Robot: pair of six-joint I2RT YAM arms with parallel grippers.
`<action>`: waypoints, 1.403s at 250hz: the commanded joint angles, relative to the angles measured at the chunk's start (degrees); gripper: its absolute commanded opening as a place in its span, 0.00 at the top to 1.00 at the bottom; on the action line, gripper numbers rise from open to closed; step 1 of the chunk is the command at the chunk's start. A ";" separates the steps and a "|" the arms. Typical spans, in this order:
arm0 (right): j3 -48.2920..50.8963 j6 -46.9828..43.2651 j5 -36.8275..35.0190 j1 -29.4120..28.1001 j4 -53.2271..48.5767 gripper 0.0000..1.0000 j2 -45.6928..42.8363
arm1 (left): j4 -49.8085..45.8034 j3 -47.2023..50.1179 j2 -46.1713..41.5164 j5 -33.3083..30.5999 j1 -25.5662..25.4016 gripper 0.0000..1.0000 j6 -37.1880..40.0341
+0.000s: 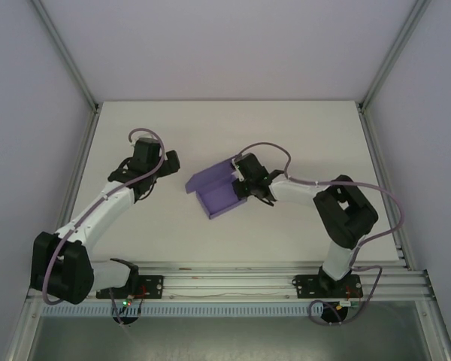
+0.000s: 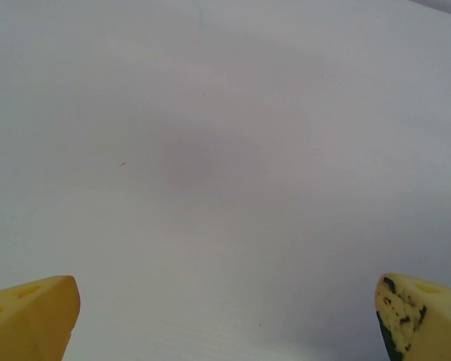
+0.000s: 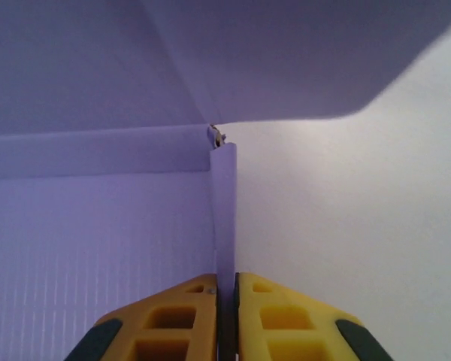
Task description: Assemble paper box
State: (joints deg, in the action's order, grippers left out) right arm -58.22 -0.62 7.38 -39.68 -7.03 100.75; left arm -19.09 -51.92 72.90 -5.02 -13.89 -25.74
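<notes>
The purple paper box (image 1: 216, 189) lies partly folded in the middle of the table, its walls raised. My right gripper (image 1: 242, 183) is at the box's right side, and in the right wrist view its yellow fingers (image 3: 188, 320) are shut on the thin upright side wall of the paper box (image 3: 224, 218). A larger flap (image 3: 286, 53) hangs over the top of that view. My left gripper (image 1: 167, 161) hovers over bare table to the left of the box, apart from it. Its yellow fingertips (image 2: 30, 316) stand wide open with nothing between them.
White table (image 1: 286, 135) with enclosure walls and aluminium posts on both sides. An aluminium rail (image 1: 225, 282) runs along the near edge with both arm bases on it. Cables loop over both arms.
</notes>
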 commanded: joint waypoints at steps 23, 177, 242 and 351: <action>-0.53 10.79 -12.04 -2.95 -6.57 0.85 -1.08 | -1.22 -1.18 1.67 -2.19 -0.10 0.00 -0.81; -9.99 15.07 -17.48 -3.81 -22.81 1.00 9.72 | -2.26 -0.09 0.97 -4.55 -0.09 0.00 1.29; -15.65 23.52 -24.16 -4.06 -40.38 1.00 20.78 | -3.13 1.00 -1.27 -6.76 -0.09 0.00 0.96; -17.50 24.37 -27.75 -4.38 -36.93 0.97 21.11 | -3.54 1.66 -3.29 -6.37 -0.14 0.00 0.94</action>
State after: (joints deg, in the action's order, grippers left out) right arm -81.32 24.03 -23.79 -45.06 -39.92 119.50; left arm -21.43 -51.13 71.57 -10.98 -13.89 -25.47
